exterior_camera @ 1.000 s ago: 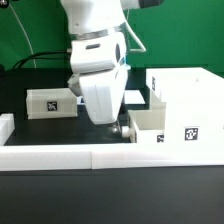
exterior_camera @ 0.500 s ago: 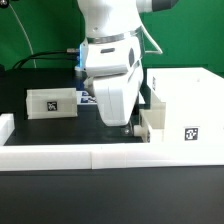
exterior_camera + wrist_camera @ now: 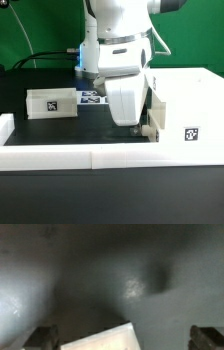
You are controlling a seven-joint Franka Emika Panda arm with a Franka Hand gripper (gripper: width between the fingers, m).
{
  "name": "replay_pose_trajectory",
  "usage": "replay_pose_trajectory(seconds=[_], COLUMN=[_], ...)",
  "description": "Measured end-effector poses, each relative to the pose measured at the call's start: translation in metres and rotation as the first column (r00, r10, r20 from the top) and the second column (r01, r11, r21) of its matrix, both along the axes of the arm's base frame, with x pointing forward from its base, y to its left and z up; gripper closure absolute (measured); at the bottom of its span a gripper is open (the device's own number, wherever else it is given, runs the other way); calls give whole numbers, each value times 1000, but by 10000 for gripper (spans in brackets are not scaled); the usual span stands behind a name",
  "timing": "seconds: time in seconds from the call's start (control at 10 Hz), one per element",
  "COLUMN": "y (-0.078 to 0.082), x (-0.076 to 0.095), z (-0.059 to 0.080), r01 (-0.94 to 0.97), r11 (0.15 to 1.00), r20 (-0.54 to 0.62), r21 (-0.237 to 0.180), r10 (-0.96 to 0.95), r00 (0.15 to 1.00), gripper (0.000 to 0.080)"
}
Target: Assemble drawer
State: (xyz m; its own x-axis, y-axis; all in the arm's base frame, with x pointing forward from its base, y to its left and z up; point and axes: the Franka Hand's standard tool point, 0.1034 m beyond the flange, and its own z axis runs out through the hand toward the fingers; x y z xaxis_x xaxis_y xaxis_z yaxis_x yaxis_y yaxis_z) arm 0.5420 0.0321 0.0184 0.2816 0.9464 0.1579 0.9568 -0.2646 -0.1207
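The tall white housing (image 3: 190,95) stands at the exterior view's right. One small knobbed tray (image 3: 158,128) sits at the housing's open side, its knob pointing to the exterior view's left. The second tray (image 3: 52,103) lies alone at the exterior view's left. My gripper (image 3: 138,124) hangs low right beside the first tray's knob end, and my hand hides the contact. In the wrist view the fingertips (image 3: 45,336) stand wide apart, so my gripper (image 3: 127,338) is open. A white corner of a part (image 3: 105,339) lies between them, reaching the left one.
A long low white rail (image 3: 100,155) runs along the front, and a short one (image 3: 5,128) stands at the left. The marker board (image 3: 92,97) lies behind my arm. A green backdrop and cables are at the back.
My arm has moved steadily to the exterior view's right. The knobbed tray beside it has slid the same way toward the housing. The left tray has not moved.
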Motion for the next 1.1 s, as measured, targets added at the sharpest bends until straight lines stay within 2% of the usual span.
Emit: replay_pose_trajectory(seconds=[0.2, 0.4, 0.7, 0.8, 1.0, 1.1], y=[-15, -27, -52, -62, -79, -86], x=[-4, -15, -40, -55, -77, -80], z=[1, 6, 18, 22, 25, 24], r01=[11, 35, 94, 111, 132, 143], r11=[1000, 999, 995, 992, 989, 987], r20=[-9, 2, 50, 58, 55, 43], r21=[-5, -16, -44, -55, -67, -67], r10=[-11, -35, -92, -108, -129, -140], r00=[1000, 999, 995, 992, 990, 989], gripper=[150, 150, 150, 150, 150, 150])
